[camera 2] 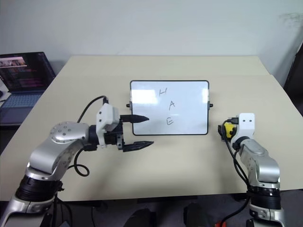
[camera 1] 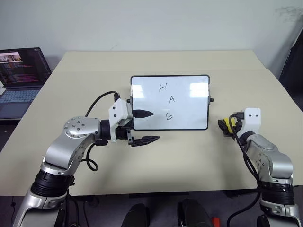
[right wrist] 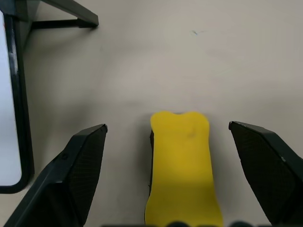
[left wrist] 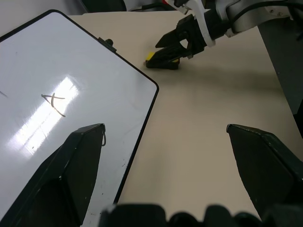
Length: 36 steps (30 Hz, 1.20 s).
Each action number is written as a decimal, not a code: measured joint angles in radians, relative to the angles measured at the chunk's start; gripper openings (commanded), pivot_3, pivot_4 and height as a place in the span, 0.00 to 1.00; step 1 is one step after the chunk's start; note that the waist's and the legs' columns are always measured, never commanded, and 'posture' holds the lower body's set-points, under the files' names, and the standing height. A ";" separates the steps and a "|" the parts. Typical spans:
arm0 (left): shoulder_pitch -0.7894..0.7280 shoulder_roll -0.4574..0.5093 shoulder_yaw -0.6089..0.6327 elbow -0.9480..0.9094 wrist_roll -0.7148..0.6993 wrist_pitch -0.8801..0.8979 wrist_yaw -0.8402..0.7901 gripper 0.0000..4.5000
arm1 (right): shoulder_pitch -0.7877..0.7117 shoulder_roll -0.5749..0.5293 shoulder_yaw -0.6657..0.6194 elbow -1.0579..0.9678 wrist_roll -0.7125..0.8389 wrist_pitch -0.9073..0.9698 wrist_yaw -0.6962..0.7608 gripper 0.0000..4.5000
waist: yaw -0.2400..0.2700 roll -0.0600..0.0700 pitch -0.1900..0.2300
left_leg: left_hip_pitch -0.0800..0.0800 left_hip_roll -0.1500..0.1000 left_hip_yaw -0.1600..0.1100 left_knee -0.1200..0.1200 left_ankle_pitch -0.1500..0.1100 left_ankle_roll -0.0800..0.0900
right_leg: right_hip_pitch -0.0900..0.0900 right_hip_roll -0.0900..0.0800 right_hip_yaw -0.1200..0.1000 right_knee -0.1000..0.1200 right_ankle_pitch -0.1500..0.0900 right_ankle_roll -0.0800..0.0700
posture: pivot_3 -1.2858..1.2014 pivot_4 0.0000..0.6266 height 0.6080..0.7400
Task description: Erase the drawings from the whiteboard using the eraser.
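Right claw (right wrist: 168, 137) wide open — straddling the eraser (right wrist: 181, 165), left claw (camera 1: 147, 126) open beside the whiteboard (camera 1: 189, 101)

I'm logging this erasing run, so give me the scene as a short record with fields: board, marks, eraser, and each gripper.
whiteboard: lying on the table, mid-table
drawings: letters H, A, E, all unerased
eraser: yellow, on the table right of the board, not gripped
right gripper: fingers open, straddling the eraser
left gripper: fingers open, at the board's left edge, holding nothing
laptop: open, far left
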 measured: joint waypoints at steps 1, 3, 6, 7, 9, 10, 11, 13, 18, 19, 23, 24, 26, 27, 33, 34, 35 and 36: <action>0.000 0.000 0.000 0.000 0.000 0.000 0.000 1.00 | -0.002 0.000 0.000 0.010 0.000 -0.005 0.005 0.99 | 0.000 0.000 0.000 | 0.000 0.000 0.000 0.000 0.000 0.000 | 0.000 0.000 0.000 0.000 0.000 0.000 | 0.52 0.24 1.00; 0.000 0.000 0.000 -0.001 0.000 0.000 0.001 1.00 | -0.012 0.000 0.000 0.035 0.000 -0.009 0.009 0.99 | 0.000 0.000 0.000 | 0.000 0.000 0.000 0.000 0.000 0.000 | 0.000 0.000 0.000 0.000 0.000 0.000 | 0.52 0.24 1.00; 0.002 0.000 0.000 -0.003 0.000 0.000 0.002 1.00 | -0.037 0.000 -0.001 0.077 0.000 -0.027 0.011 0.99 | -0.001 0.000 0.000 | 0.000 0.000 0.000 0.000 0.000 0.000 | 0.000 0.000 0.000 0.000 0.000 0.000 | 0.52 0.24 1.00; 0.003 -0.001 0.000 -0.004 0.000 0.000 0.002 1.00 | -0.043 0.000 -0.001 0.085 0.000 -0.031 0.013 0.99 | -0.001 0.000 0.000 | 0.000 0.000 0.000 0.000 0.000 0.000 | 0.000 0.000 0.000 0.000 0.000 0.000 | 0.52 0.24 1.00; 0.007 0.000 0.000 -0.005 0.000 0.000 0.003 1.00 | -0.056 0.000 -0.004 0.110 0.000 -0.039 0.014 0.99 | -0.001 0.000 0.000 | 0.000 0.000 0.000 0.000 0.000 0.000 | 0.000 0.000 0.000 0.000 0.000 0.000 | 0.52 0.24 1.00; 0.009 -0.001 0.000 -0.005 0.000 0.000 0.003 1.00 | -0.063 0.000 -0.006 0.124 0.001 -0.043 0.014 0.95 | -0.001 0.000 0.000 | 0.000 0.000 0.000 0.000 0.000 0.000 | 0.000 0.000 0.000 0.000 0.000 0.000 | 0.52 0.24 1.00; 0.011 -0.001 0.000 -0.006 0.000 0.000 0.004 1.00 | -0.068 0.000 -0.010 0.135 0.001 -0.047 0.015 0.91 | -0.001 0.000 0.000 | 0.000 0.000 0.001 0.000 0.000 0.000 | 0.000 0.000 0.000 0.000 0.000 0.000 | 0.52 0.24 1.00; 0.013 0.000 0.000 -0.007 0.000 0.000 0.004 1.00 | -0.075 0.000 -0.019 0.151 0.001 -0.051 0.016 0.78 | 0.000 0.000 0.000 | 0.000 0.000 0.000 0.000 0.000 0.000 | 0.000 0.000 0.000 0.000 0.000 0.000 | 0.52 0.24 1.00; 0.023 0.000 0.000 -0.020 0.000 0.000 0.006 1.00 | -0.084 0.000 -0.023 0.181 0.001 -0.064 0.016 0.37 | -0.001 0.000 0.000 | 0.000 0.000 0.001 0.000 0.000 0.000 | 0.000 0.000 0.000 0.000 0.000 0.000 | 0.52 0.24 1.00; 0.024 0.000 0.000 -0.023 0.000 0.000 0.006 1.00 | -0.086 0.000 -0.024 0.182 0.001 -0.066 0.016 0.30 | -0.001 0.000 0.000 | 0.000 0.000 0.001 0.000 0.000 0.000 | 0.000 0.000 0.000 0.000 0.000 0.000 | 0.52 0.24 1.00; 0.032 0.000 0.002 -0.027 0.000 0.000 0.009 1.00 | -0.087 0.000 -0.024 0.182 0.002 -0.066 0.022 0.26 | -0.001 0.000 0.000 | 0.000 0.000 0.001 0.000 0.000 0.000 | 0.000 0.000 0.000 0.000 0.000 0.000 | 0.52 0.24 1.00; 0.035 0.000 0.002 -0.028 0.000 0.001 0.010 1.00 | -0.087 0.000 -0.024 0.182 0.002 -0.066 0.023 0.26 | -0.001 0.000 0.000 | 0.000 0.000 0.001 0.000 0.000 0.000 | 0.000 0.000 0.000 0.000 0.000 0.000 | 0.52 0.24 1.00; 0.040 0.000 0.003 -0.029 0.000 0.002 0.013 1.00 | -0.087 0.000 -0.024 0.182 0.001 -0.066 0.025 0.26 | -0.001 0.000 0.000 | 0.000 0.000 0.001 0.000 0.000 0.000 | 0.000 0.000 0.000 0.000 0.000 0.000 | 0.52 0.24 1.00; 0.040 0.000 0.003 -0.030 0.000 0.003 0.017 1.00 | -0.087 0.000 -0.024 0.182 0.001 -0.066 0.025 0.26 | -0.001 0.000 0.000 | 0.000 0.000 0.001 0.000 0.000 0.000 | 0.000 0.000 0.000 0.000 0.000 0.000 | 0.52 0.24 1.00; 0.060 0.000 0.060 -0.033 -0.004 0.045 0.084 1.00 | -0.062 0.000 -0.021 0.132 0.002 -0.095 0.049 0.26 | -0.001 0.000 0.000 | 0.000 0.000 0.000 0.000 0.000 0.000 | -0.001 0.000 0.000 0.001 0.000 0.000 | 0.52 0.24 1.00; 0.068 -0.001 0.074 -0.033 -0.002 0.054 0.106 1.00 | -0.049 -0.002 -0.019 0.105 0.000 -0.114 0.058 0.26 | -0.001 0.000 0.000 | 0.000 0.000 0.000 0.000 0.000 0.000 | -0.001 0.000 0.000 0.000 0.000 0.000 | 0.52 0.24 1.00; 0.081 -0.002 0.089 -0.036 0.000 0.064 0.132 1.00 | -0.034 -0.006 -0.013 0.072 -0.004 -0.138 0.068 0.26 | -0.001 0.000 0.000 | 0.000 0.000 0.000 0.000 0.000 0.000 | -0.001 0.000 0.000 0.000 0.000 0.000 | 0.52 0.24 1.00; 0.099 -0.005 0.109 -0.037 0.005 0.074 0.166 1.00 | -0.016 -0.010 0.000 0.026 -0.014 -0.173 0.075 0.26 | -0.001 0.000 0.000 | 0.000 0.000 0.000 0.000 0.000 0.000 | -0.001 0.000 0.000 0.000 0.000 0.000 | 0.52 0.24 1.00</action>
